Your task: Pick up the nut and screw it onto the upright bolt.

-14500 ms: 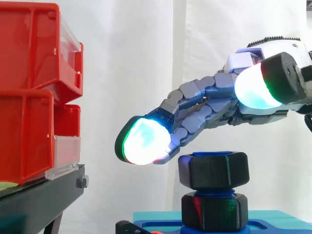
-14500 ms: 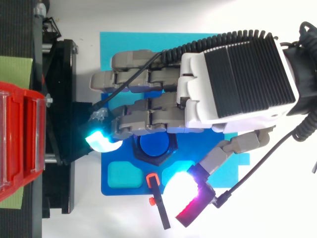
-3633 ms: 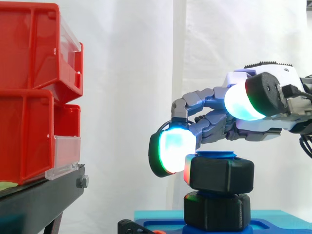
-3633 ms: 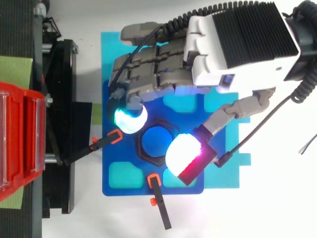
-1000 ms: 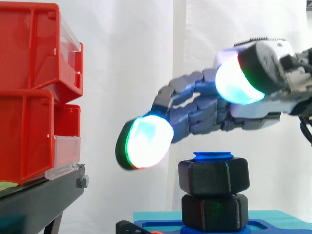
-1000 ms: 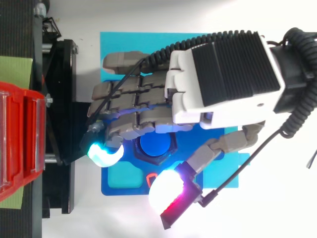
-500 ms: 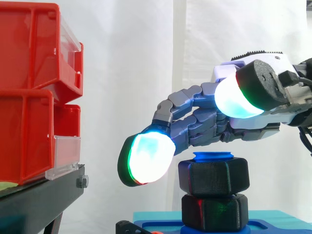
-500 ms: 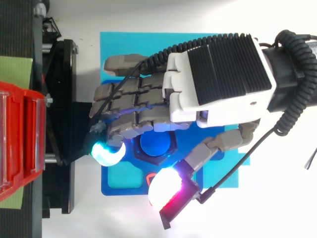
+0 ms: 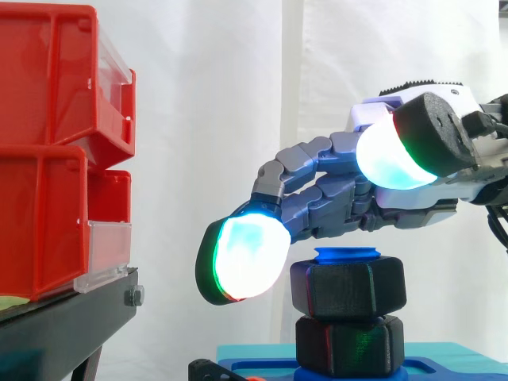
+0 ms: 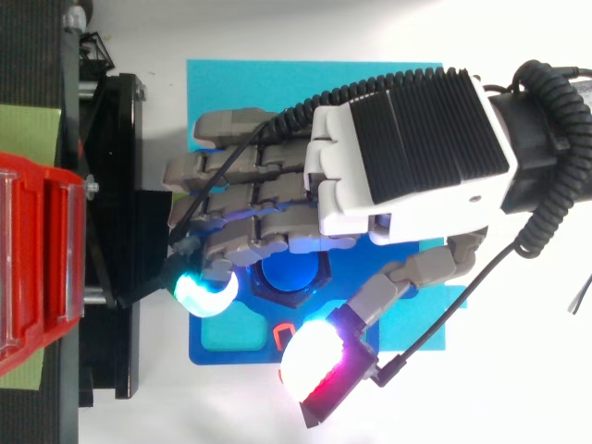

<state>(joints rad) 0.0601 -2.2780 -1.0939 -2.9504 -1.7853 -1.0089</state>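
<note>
A black hexagonal nut sits threaded on the upright blue bolt, above a second black nut at the bolt's foot. From above, the bolt's round blue top shows inside the nut, on the blue base plate. My hand hovers just above the nut, reaching leftward with fingers stretched out and slightly bent. One glowing fingertip hangs to the left of the nut, apart from it. The thumb pad is off to the near side. The hand holds nothing.
Red stacked bins stand on a black stand at the left. A turquoise mat lies under the blue base plate. An orange clip sits at the plate's front edge.
Over the last second the hand has sunk slightly toward the nut and shifted a little right. The nut has stayed in place on the bolt.
</note>
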